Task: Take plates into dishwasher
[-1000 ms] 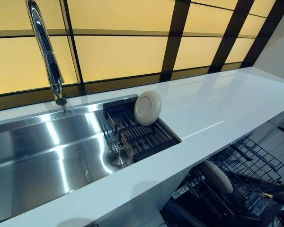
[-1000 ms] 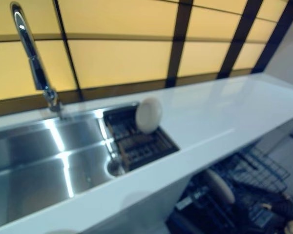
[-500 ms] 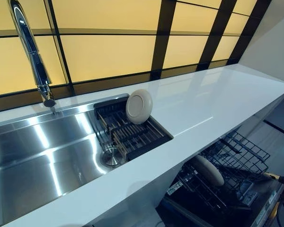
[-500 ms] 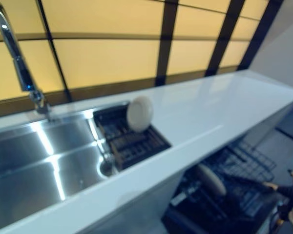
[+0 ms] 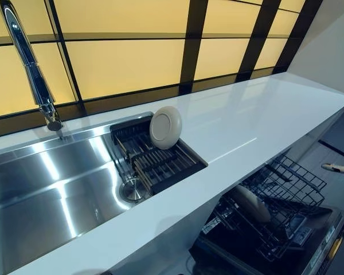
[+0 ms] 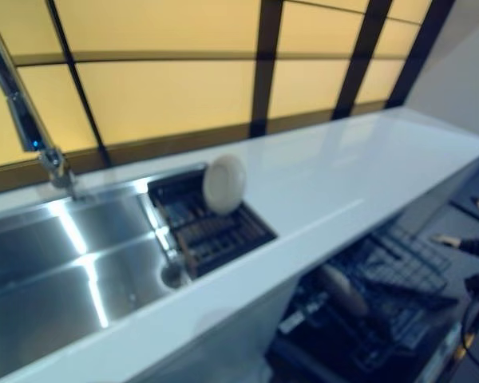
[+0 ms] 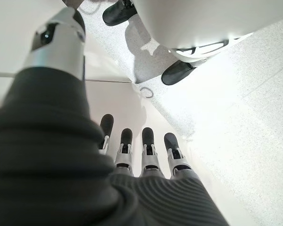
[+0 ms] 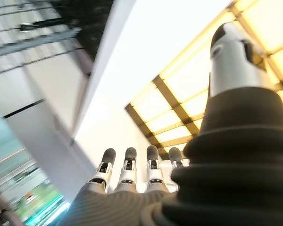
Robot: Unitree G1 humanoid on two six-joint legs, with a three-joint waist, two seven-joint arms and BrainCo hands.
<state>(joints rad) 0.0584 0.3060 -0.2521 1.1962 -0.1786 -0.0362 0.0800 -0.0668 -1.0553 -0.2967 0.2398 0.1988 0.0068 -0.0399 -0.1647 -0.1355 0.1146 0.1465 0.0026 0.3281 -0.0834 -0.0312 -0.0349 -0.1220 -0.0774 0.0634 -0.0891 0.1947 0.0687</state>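
A cream plate (image 5: 165, 127) stands on edge in the dark drying rack (image 5: 160, 163) at the sink's right end. A second cream plate (image 5: 250, 203) stands in the pulled-out wire dishwasher rack (image 5: 284, 192) below the counter. My right hand (image 5: 335, 168) shows at the far right edge, above that rack and apart from both plates; in its wrist view its fingers (image 8: 129, 167) are straight and hold nothing. My left hand (image 7: 146, 150) appears only in its own wrist view, hanging over the floor, fingers straight, with nothing in it.
The steel sink (image 5: 46, 189) with a tall chrome faucet (image 5: 31, 71) lies at the left. A long white countertop (image 5: 246, 123) runs to the right under amber window panels. The dishwasher door (image 5: 315, 249) lies open below the counter.
The camera has turned, shifting the whole scene left. My right hand has risen from low beside the dishwasher rack to higher at the right edge. Both plates stay put.
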